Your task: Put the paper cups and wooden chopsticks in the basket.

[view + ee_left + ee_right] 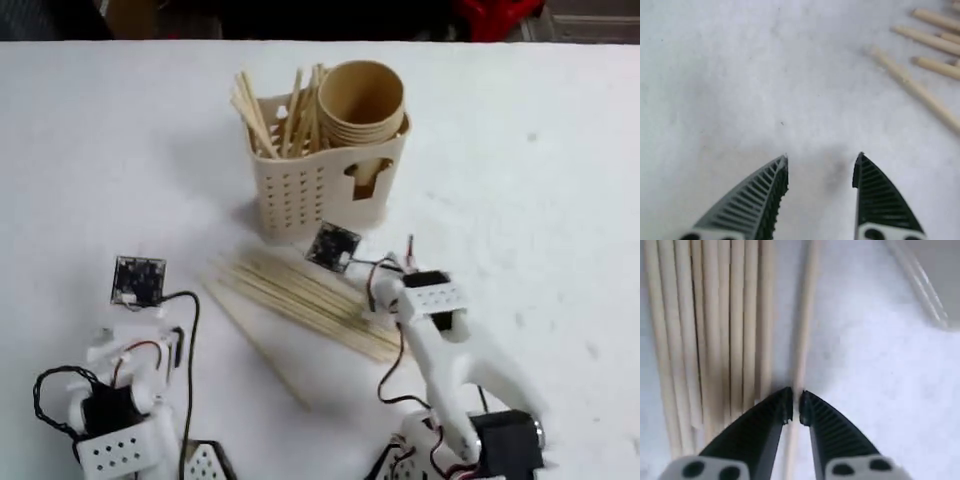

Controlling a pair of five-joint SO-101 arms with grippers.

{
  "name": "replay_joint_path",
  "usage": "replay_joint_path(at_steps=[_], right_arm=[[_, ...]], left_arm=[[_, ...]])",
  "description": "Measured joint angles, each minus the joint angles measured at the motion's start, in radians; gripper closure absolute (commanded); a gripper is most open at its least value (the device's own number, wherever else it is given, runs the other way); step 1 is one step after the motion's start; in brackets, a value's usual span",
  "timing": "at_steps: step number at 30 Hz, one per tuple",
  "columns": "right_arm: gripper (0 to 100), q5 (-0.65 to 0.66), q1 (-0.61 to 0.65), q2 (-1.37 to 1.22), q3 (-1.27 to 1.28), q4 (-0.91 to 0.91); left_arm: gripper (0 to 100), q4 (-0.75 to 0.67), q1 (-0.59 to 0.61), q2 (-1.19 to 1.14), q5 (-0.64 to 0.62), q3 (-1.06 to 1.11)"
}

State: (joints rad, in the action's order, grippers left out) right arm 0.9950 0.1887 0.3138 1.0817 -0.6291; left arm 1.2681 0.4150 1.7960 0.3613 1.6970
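White tabletop carries the loose chopsticks along a 10-to-4 o'clock line, with the basket at 12 o'clock beyond them; the right gripper, nearer, pinches a single chopstick near the 4 o'clock end, while the left gripper gapes open over bare table.

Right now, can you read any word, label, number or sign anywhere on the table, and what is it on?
None readable.
The basket, paper cups, chopsticks and table carry no print.
Any marks on the arms' camera boards are too small to read.
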Motion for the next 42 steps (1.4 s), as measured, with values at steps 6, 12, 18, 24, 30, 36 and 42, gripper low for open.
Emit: replay_joint_path(at_steps=[6, 12, 18, 24, 30, 36, 42], right_arm=[[98.2, 0.114, -0.158, 0.031, 0.025, -0.003], [98.1, 0.149, -0.207, 0.031, 0.025, -0.003], [98.0, 0.107, -0.167, 0.031, 0.025, -0.003], [89.9, 0.018, -0.110, 0.034, 0.021, -0.008], [83.5, -0.084, -0.051, 0.032, -0.035, -0.012], [83.7, -0.115, 0.051, 0.031, -0.071, -0.012], [83.7, -0.115, 0.077, -0.072, -0.106, -0.008]], left_arm=[[78, 0.000, 0.000, 0.000, 0.000, 0.000], [78, 0.000, 0.000, 0.000, 0.000, 0.000], [78, 0.000, 0.000, 0.000, 0.000, 0.000], [78, 0.000, 0.000, 0.000, 0.000, 0.000], [78, 0.000, 0.000, 0.000, 0.000, 0.000], [78, 0.000, 0.000, 0.000, 0.000, 0.000], [78, 0.000, 0.000, 0.000, 0.000, 0.000]])
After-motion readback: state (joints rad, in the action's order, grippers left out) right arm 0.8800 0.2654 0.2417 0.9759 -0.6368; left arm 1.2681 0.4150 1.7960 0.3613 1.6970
